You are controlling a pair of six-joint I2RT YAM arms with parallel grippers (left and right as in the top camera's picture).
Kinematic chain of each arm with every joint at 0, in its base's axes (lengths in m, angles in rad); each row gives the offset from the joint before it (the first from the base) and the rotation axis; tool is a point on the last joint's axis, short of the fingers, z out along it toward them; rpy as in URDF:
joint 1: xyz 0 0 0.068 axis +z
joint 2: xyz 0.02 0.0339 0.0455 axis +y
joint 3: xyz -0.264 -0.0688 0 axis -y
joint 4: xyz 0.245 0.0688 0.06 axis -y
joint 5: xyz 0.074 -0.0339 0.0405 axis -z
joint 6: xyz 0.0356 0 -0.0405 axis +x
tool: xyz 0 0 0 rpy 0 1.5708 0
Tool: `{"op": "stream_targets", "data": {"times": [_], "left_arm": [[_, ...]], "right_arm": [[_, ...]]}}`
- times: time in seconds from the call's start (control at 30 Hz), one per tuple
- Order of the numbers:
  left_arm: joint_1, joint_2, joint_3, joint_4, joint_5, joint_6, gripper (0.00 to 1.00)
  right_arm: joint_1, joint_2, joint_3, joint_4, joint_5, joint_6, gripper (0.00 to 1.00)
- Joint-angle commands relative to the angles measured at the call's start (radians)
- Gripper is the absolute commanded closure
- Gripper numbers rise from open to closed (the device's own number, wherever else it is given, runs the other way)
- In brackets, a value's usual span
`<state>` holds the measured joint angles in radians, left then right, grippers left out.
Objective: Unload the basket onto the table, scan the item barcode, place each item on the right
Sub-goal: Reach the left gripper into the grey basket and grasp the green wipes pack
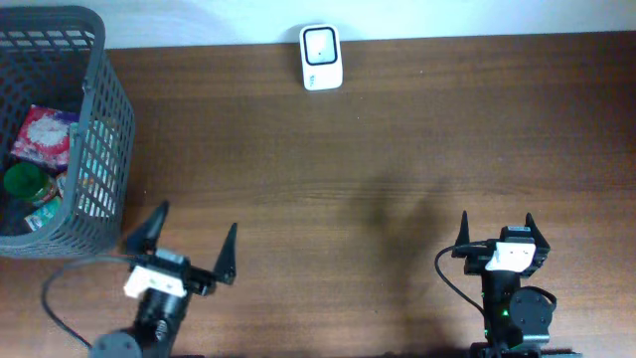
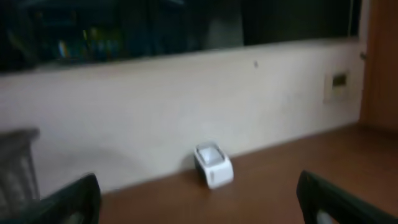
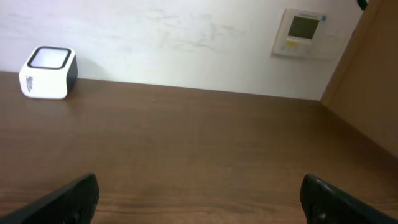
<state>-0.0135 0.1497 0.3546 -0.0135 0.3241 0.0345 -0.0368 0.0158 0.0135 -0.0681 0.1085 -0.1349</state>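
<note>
So here's where you're at: both arms sit at the near edge of the brown surface (image 1: 397,149) and neither one has hold of anything. Your left claw (image 1: 199,216) is spread wide, its 2 fingers splayed out with only bare wood between them, and it's just right of the grey basket (image 1: 107,109). Your right claw (image 1: 497,217) is wide open and empty too, well over on the right side. The items are all in the basket at the left edge: a pink packet (image 1: 45,134) on top, a green round thing (image 1: 24,181) below it, plus more packaging too small for me to make out. The white scanner (image 1: 321,58) stands at the far edge of the surface, right by the wall, well apart from both claws and from the basket. The left wrist view is blurry, but the scanner shows ahead between the 2 fingers. The right wrist view has it far left, with a wall panel (image 3: 303,32) up on the right.
</note>
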Motion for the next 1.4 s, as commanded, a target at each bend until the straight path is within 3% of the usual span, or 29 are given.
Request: {"op": "stream_targets", "data": {"times": [0.0, 0.07, 0.13, 0.2, 0.3, 0.37, 0.4, 0.5, 0.6, 0.67, 0.87, 0.9, 0.97, 1.03, 1.2, 1.23, 1.3, 1.37], "left_arm": [[0.004, 0.205, 0.274, -0.103, 0.193, 0.124, 0.01], [0.004, 0.230, 0.298, -0.034, 0.243, 0.116, 0.01], [0.004, 0.282, 0.376, -0.021, 0.128, -0.002, 0.01], [0.004, 0.477, 0.646, -0.323, 0.040, 0.011, 0.01], [0.003, 0.756, 0.985, -0.662, 0.177, 0.072, 0.01], [0.004, 0.842, 1.067, -0.670, 0.077, 0.064, 0.01], [0.004, 0.880, 1.114, -0.684, -0.034, 0.000, 0.01], [0.033, 1.123, 1.452, -0.885, -0.297, -0.035, 0.01], [0.190, 1.400, 1.790, -1.049, -0.320, -0.149, 0.01], [0.320, 1.549, 1.912, -1.076, -0.316, -0.249, 0.01], [0.577, 1.749, 1.930, -1.080, -0.302, -0.264, 0.02], [0.590, 1.770, 1.930, -1.076, -0.302, -0.222, 0.02], [0.591, 1.823, 1.930, -1.070, -0.302, -0.013, 0.02], [0.591, 1.884, 1.926, -1.075, -0.283, 0.024, 0.15], [0.590, 2.031, 1.926, -1.175, -0.132, 0.158, 0.26], [0.590, 2.055, 1.925, -1.194, -0.125, 0.176, 0.40], [0.590, 2.081, 1.922, -1.203, -0.092, 0.179, 0.37], [0.582, 2.097, 1.922, -1.207, -0.016, 0.238, 0.27]], "right_arm": [[-0.004, -0.002, -0.008, -0.003, 0.016, -0.004, 0.01], [-0.004, -0.002, -0.008, -0.003, 0.016, -0.004, 0.01], [-0.004, -0.002, -0.008, -0.003, 0.016, -0.004, 0.01], [-0.004, -0.002, -0.008, -0.003, 0.016, -0.004, 0.01], [-0.004, -0.002, -0.008, -0.003, 0.016, -0.004, 0.01], [-0.004, -0.002, -0.008, -0.003, 0.016, -0.004, 0.01], [-0.004, -0.002, -0.008, -0.003, 0.016, -0.004, 0.01], [-0.004, -0.002, -0.008, -0.003, 0.016, -0.004, 0.01], [-0.004, -0.002, -0.008, -0.003, 0.016, -0.004, 0.01], [-0.004, -0.002, -0.008, -0.003, 0.016, -0.004, 0.01], [-0.004, -0.002, -0.008, -0.003, 0.016, -0.004, 0.02], [-0.004, -0.002, -0.008, -0.003, 0.016, -0.004, 0.01], [-0.004, -0.002, -0.008, -0.003, 0.016, -0.004, 0.01], [-0.004, -0.002, -0.008, -0.003, 0.016, -0.004, 0.01], [-0.004, -0.002, -0.008, -0.003, 0.016, -0.004, 0.01], [-0.004, -0.002, -0.008, -0.003, 0.016, -0.004, 0.01], [-0.004, -0.002, -0.008, -0.003, 0.016, -0.004, 0.01], [-0.004, -0.002, -0.008, -0.003, 0.016, -0.004, 0.01]]}}
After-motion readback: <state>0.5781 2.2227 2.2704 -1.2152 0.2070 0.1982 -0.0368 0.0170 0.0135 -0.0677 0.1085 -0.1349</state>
